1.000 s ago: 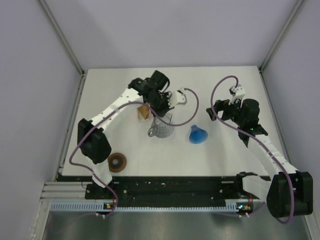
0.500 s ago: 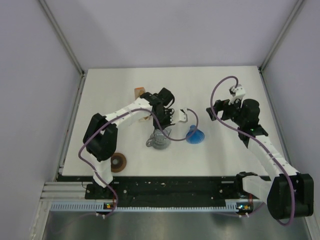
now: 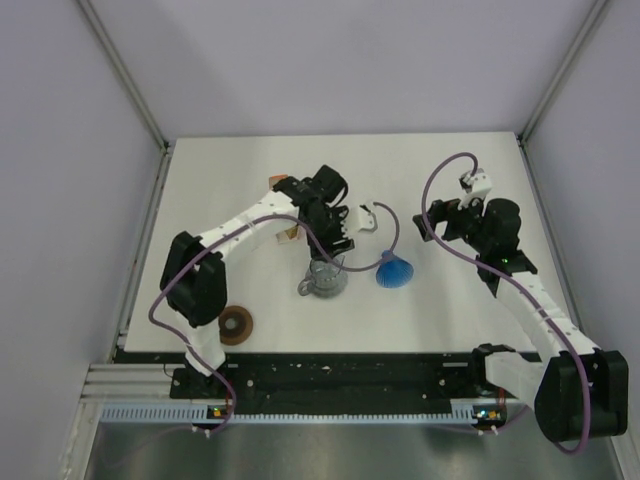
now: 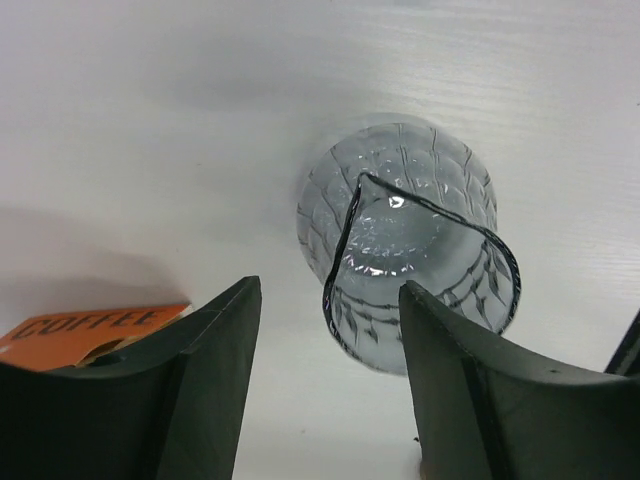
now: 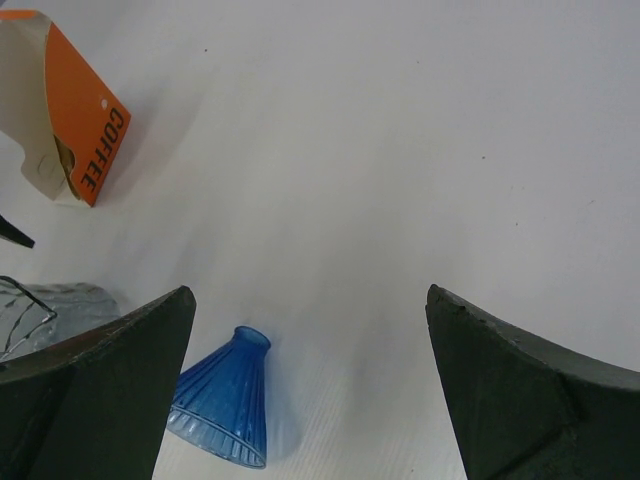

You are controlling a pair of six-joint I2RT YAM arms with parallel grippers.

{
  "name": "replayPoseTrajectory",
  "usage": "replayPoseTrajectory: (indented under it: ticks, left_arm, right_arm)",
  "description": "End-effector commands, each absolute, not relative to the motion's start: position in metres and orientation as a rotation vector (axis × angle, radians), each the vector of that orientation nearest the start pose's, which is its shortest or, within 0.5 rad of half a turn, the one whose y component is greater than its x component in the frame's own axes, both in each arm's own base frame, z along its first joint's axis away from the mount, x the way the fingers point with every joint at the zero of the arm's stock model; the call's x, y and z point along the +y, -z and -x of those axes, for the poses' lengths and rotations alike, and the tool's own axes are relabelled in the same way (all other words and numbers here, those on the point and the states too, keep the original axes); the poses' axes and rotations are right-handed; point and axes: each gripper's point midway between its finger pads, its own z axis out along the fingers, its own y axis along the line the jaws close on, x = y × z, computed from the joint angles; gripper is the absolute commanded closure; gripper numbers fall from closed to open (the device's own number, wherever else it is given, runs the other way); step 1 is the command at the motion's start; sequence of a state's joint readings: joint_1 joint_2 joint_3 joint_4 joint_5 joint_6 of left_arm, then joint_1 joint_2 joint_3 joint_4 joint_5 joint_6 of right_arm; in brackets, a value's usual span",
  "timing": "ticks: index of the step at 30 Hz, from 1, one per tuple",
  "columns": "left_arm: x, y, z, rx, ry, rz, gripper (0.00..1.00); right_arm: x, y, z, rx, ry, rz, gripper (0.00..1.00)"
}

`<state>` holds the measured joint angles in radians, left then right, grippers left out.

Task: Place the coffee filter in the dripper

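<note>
Dripper (image 3: pixel 396 271) lies on its side just right of the glass jug (image 3: pixel 325 279), seen from above between the left gripper (image 3: pixel 335 247) and the right gripper (image 3: pixel 437 224), whose dark fingers are unreadable there. At the left wrist the jaws stand apart and empty, with the jug just beyond them and an orange filter pack (image 4: pixel 80 335) half hidden behind one finger. At the right wrist the fingers are spread wide and hold nothing, the dripper lies beyond them, and the jug is cut off at the frame's edge.
</note>
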<state>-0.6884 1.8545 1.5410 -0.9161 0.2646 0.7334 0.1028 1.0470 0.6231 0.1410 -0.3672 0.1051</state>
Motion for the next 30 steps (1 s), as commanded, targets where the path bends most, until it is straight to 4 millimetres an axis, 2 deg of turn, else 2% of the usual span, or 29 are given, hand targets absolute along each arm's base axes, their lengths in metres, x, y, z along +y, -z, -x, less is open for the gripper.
replayPoseTrajectory:
  ticks: [1, 3, 6, 10, 12, 14, 16, 18, 24, 28, 30]
  left_arm:
    - [-0.254, -0.198, -0.288, 2.047, 0.433, -1.662, 0.36]
    - [-0.231, -0.215, -0.277, 2.093, 0.496, -1.603, 0.36]
    - [-0.173, -0.222, -0.264, 2.207, 0.481, -1.475, 0.36]
    - [-0.087, -0.185, -0.242, 2.431, 0.345, -1.284, 0.37]
    - [-0.058, -0.160, -0.225, 2.527, 0.273, -1.218, 0.38]
    - [-0.041, -0.136, -0.216, 2.577, 0.185, -1.164, 0.41]
    - [-0.029, -0.114, -0.207, 2.619, 0.115, -1.130, 0.45]
    - [-0.025, -0.100, -0.200, 2.633, 0.098, -1.113, 0.49]
    - [-0.016, -0.060, -0.183, 2.699, 0.068, -1.129, 0.50]
    - [-0.021, -0.045, -0.176, 2.715, 0.129, -1.138, 0.50]
    - [-0.019, -0.036, -0.177, 2.727, 0.106, -1.116, 0.50]
  right_arm:
    - [0.108, -0.228, -0.345, 1.736, -0.476, 0.292, 0.02]
    - [0.109, -0.230, -0.344, 1.732, -0.480, 0.292, 0.01]
    - [0.109, -0.232, -0.343, 1.721, -0.484, 0.290, 0.01]
    - [0.113, -0.234, -0.342, 1.709, -0.508, 0.297, 0.01]
    - [0.115, -0.236, -0.342, 1.703, -0.523, 0.303, 0.02]
    - [0.118, -0.238, -0.341, 1.697, -0.535, 0.308, 0.02]
    - [0.118, -0.239, -0.340, 1.691, -0.538, 0.310, 0.02]
    - [0.119, -0.239, -0.339, 1.690, -0.545, 0.310, 0.01]
    - [0.120, -0.240, -0.336, 1.682, -0.547, 0.312, 0.02]
    - [0.119, -0.241, -0.336, 1.681, -0.546, 0.312, 0.02]
    - [0.120, -0.240, -0.335, 1.682, -0.544, 0.315, 0.02]
